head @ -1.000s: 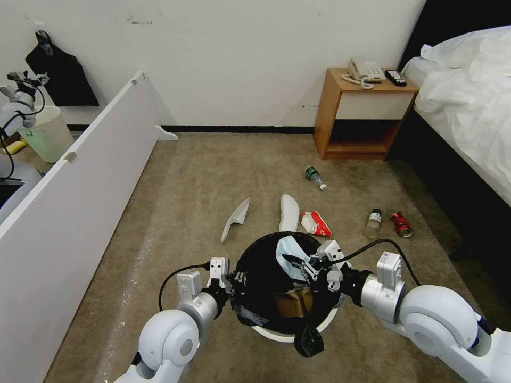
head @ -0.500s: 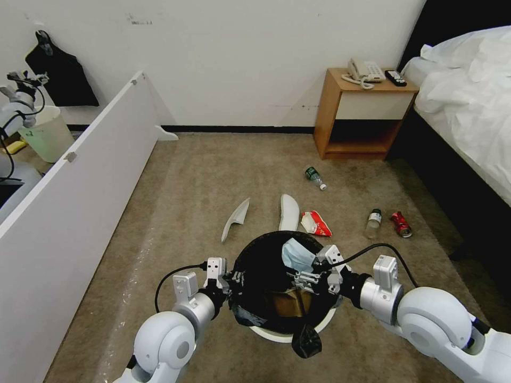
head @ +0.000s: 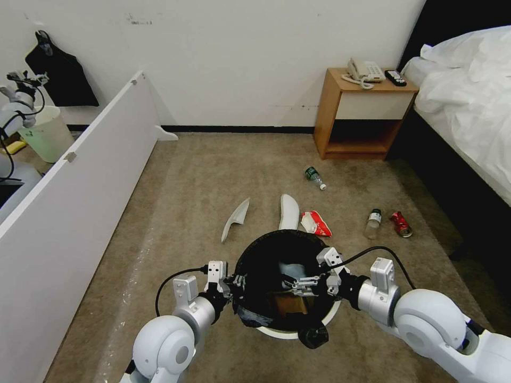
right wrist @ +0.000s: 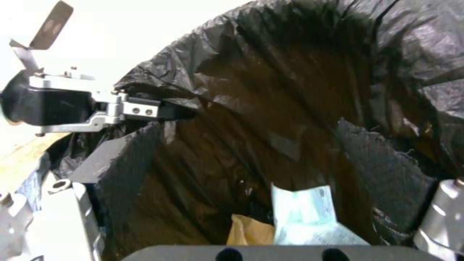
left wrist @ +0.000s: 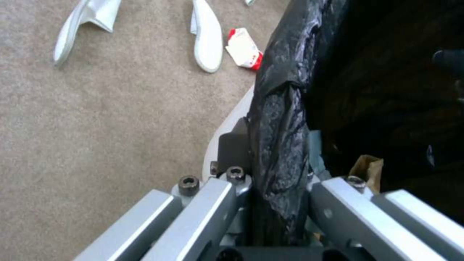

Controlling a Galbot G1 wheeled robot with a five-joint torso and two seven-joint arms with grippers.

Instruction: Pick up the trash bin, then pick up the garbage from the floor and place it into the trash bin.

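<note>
bedroom | bed (head: pixel 468 106) | nightstand (head: pixel 362 114) with phone (head: pixel 364 71) | carpet (head: pixel 213 175)

At the lower centre of the frame the small round white plastic trash bin (head: pixel 291 333), lined with a black bag, sits between both arms: the left gripper (head: pixel 232 280) clamps its left rim, and the right gripper (head: pixel 294 284) reaches over the opening with jaws parted. Just above it on the beige-brown carpet floor (head: pixel 202 175) lie two white slippers (head: pixel 289 212), a red-white wrapper (head: pixel 315 223), two small plastic bottles (head: pixel 373 222) and a red can (head: pixel 401 224) at centre right.

Black-lined trash bin (head: pixel 291 332) holds blue wad (right wrist: pixel 309 221), cardboard (right wrist: pixel 249 232)
</note>
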